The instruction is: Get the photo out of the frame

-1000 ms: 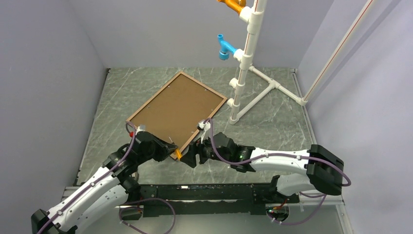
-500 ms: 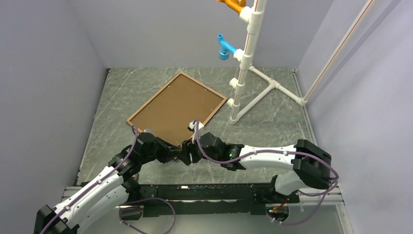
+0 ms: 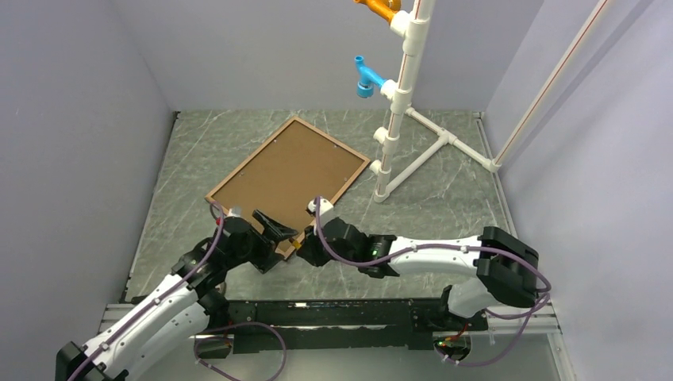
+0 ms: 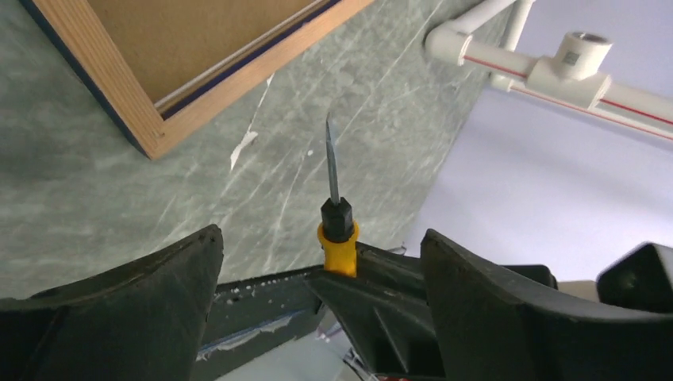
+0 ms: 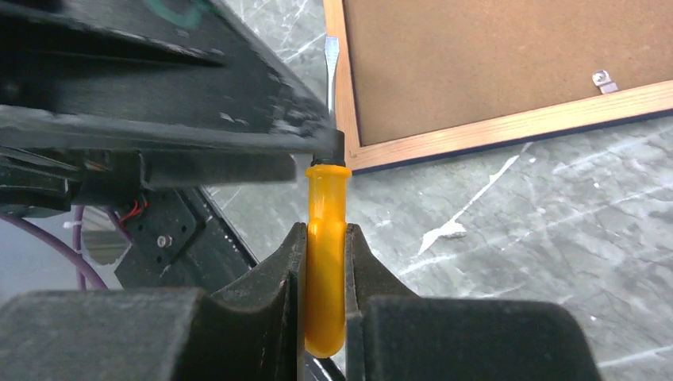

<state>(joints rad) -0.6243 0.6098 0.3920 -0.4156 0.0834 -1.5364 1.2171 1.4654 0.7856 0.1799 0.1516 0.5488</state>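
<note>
The frame (image 3: 333, 140) lies face down on the marble table, brown backing board (image 3: 290, 178) up; the photo is hidden beneath it. Off the frame's near corner my right gripper (image 3: 305, 248) is shut on the orange handle of a screwdriver (image 5: 326, 262), its jaws (image 5: 324, 230) pinching both sides. The blade points along the wooden rim (image 5: 508, 125). My left gripper (image 3: 279, 240) stands open right beside it, fingers spread either side of the screwdriver (image 4: 337, 238) without touching it. In the left wrist view the frame's corner (image 4: 103, 79) shows a navy edge.
A white pipe stand (image 3: 397, 119) with blue (image 3: 365, 79) and orange (image 3: 379, 9) fittings rises just right of the frame; its feet spread toward the back right. A small metal tab (image 5: 605, 79) sits on the backing board. Grey walls close in the table.
The right gripper shut on the screwdriver's handle. The left gripper, which had held the screwdriver, opened and let it go.
</note>
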